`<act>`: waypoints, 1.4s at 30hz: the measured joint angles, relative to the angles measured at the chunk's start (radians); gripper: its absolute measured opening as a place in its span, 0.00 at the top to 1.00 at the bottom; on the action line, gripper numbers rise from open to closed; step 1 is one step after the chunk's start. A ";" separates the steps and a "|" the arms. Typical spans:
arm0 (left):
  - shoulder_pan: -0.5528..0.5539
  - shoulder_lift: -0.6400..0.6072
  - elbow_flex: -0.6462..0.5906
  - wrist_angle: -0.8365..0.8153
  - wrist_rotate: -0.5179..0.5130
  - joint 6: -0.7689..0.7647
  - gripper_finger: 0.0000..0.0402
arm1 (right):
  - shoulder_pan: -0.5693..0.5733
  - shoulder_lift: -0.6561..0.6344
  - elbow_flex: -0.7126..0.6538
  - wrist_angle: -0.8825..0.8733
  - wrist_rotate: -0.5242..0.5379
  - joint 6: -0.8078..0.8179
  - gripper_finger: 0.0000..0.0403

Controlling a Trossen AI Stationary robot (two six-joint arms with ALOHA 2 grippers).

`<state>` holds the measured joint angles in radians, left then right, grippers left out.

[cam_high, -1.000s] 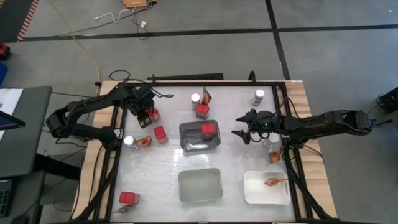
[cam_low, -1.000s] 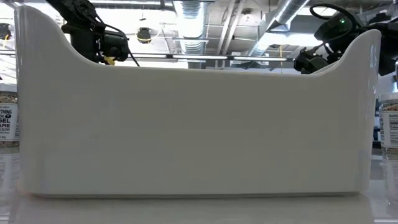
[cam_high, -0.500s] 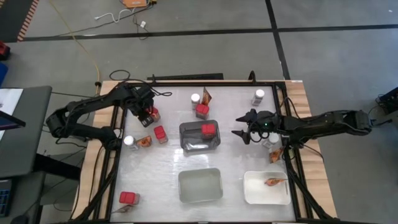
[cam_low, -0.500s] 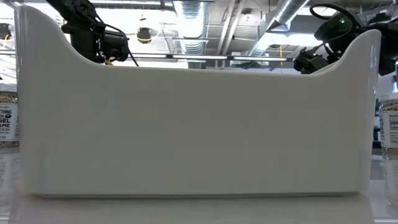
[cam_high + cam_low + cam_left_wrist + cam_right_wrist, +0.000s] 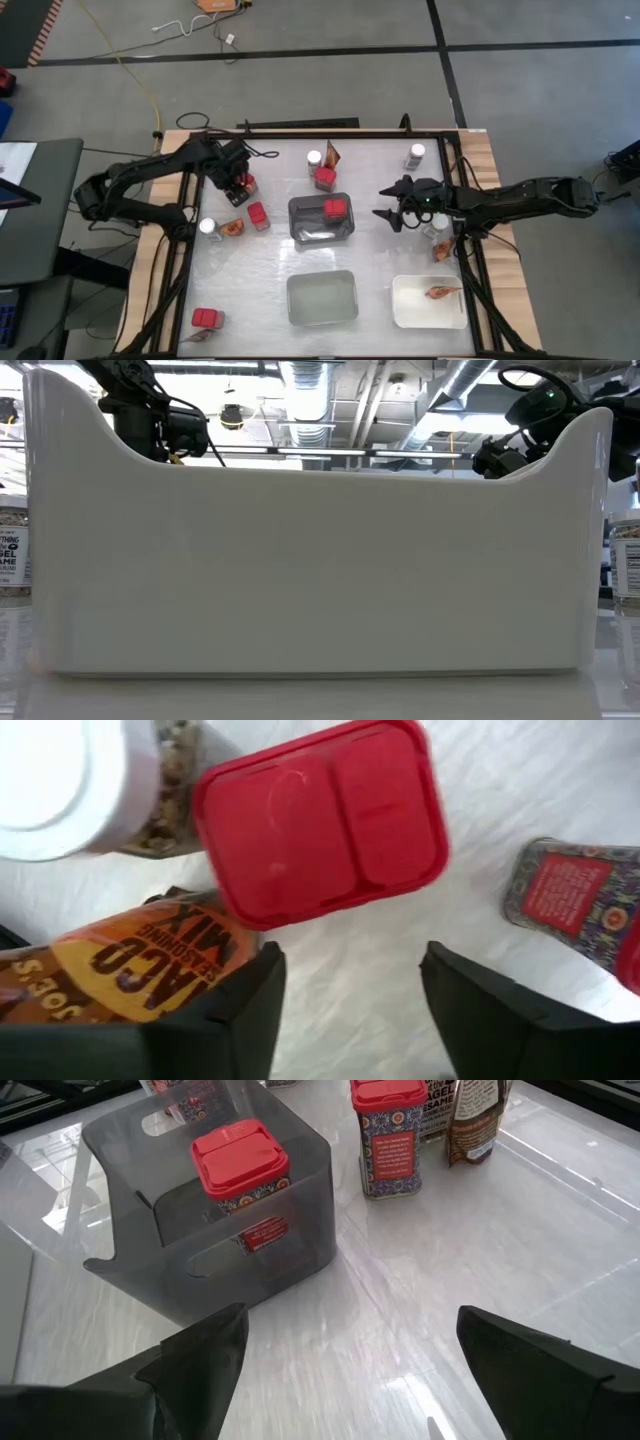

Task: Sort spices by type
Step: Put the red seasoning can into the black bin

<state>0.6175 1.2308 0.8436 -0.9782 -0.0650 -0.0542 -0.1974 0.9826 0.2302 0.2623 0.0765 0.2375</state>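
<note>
The left end effector (image 5: 345, 1010) was seen open above a red container (image 5: 318, 820) on the worktop (image 5: 260, 260), beside a jar (image 5: 70, 780) and packet (image 5: 130, 955). The right end effector (image 5: 345, 1360) was open, near the grey tray (image 5: 300, 1210) holding another red container (image 5: 240, 1165).

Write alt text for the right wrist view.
A red-lidded spice container stands inside a grey tray on the white table. A second red container and a brown packet stand beyond it; the open right gripper hovers nearby.
</note>
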 joint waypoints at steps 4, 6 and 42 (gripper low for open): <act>-0.021 0.000 0.000 0.000 -0.007 -0.062 0.32 | 0.000 0.000 0.000 0.000 0.000 0.000 0.04; -0.024 0.000 0.000 -0.001 -0.016 -0.045 0.30 | 0.000 0.000 0.000 0.000 0.000 0.000 0.04; -0.112 -0.014 0.185 -0.062 -0.022 0.886 0.31 | 0.000 0.000 0.000 0.000 0.000 0.026 0.04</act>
<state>0.5053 1.2171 1.0286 -1.0404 -0.0868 0.8317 -0.1971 0.9829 0.2302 0.2619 0.0765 0.2635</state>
